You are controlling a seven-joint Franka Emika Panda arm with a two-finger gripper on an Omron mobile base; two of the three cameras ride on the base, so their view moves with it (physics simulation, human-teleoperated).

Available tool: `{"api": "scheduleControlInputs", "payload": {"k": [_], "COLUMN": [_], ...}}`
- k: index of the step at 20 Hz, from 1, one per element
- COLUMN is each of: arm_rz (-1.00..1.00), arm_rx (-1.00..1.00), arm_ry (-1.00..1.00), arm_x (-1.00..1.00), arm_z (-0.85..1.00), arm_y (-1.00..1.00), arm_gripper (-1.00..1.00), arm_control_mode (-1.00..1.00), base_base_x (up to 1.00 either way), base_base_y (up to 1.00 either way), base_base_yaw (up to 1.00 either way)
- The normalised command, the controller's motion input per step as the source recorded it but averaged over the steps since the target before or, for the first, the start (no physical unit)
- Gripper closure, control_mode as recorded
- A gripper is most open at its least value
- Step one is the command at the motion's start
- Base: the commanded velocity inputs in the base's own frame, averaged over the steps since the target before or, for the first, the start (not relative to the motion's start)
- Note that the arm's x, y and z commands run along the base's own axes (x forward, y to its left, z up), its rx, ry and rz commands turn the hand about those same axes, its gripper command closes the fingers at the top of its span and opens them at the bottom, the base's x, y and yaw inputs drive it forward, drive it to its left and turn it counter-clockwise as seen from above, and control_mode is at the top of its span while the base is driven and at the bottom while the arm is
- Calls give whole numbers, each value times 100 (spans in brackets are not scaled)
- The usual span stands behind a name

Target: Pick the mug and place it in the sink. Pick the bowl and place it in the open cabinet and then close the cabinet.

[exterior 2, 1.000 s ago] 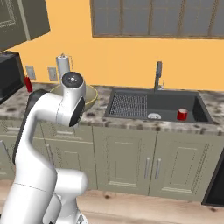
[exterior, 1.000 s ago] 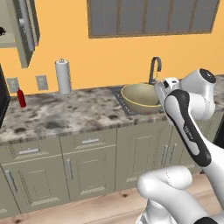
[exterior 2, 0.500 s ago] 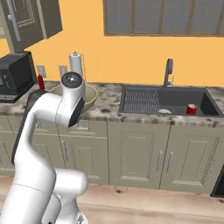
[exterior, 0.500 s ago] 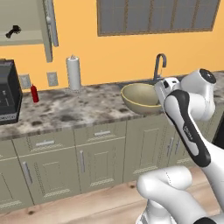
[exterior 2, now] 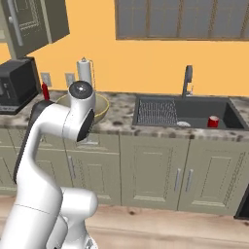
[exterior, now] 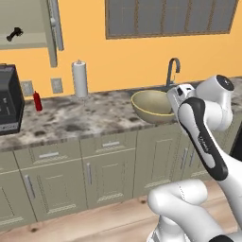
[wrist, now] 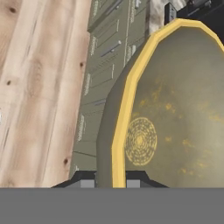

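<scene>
So the mug [exterior 2: 212, 121] sits in the sink [exterior 2: 194, 113] and I am on the bowl step. My hand [wrist: 110, 183] is clamped on the rim of the bowl [exterior: 152, 106], holding it over the worktop [exterior: 80, 118] just left of the sink. It is wide, tan, mottled inside. Next I judge it needs lifting up and left into the open cabinet [exterior: 28, 23].

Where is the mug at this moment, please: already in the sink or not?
In the sink: the red mug stands upright inside the dark sink basin, near its right end.
</scene>
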Motion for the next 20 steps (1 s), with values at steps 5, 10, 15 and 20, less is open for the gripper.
{"api": "scheduleControlInputs", "payload": {"k": [5, 10, 15, 20], "arm_rz": [0, 0, 0, 0], "arm_rx": [0, 0, 0, 0], "arm_ry": [0, 0, 0, 0], "arm_x": [0, 0, 0, 0], "arm_z": [0, 0, 0, 0], "arm_y": [0, 0, 0, 0], "arm_gripper": [100, 100, 100, 100], "arm_control_mode": [100, 100, 100, 100], "base_base_x": [46, 60, 8, -1], "base_base_y": [73, 65, 63, 68], "base_base_yaw": [-13, -14, -11, -11]}}
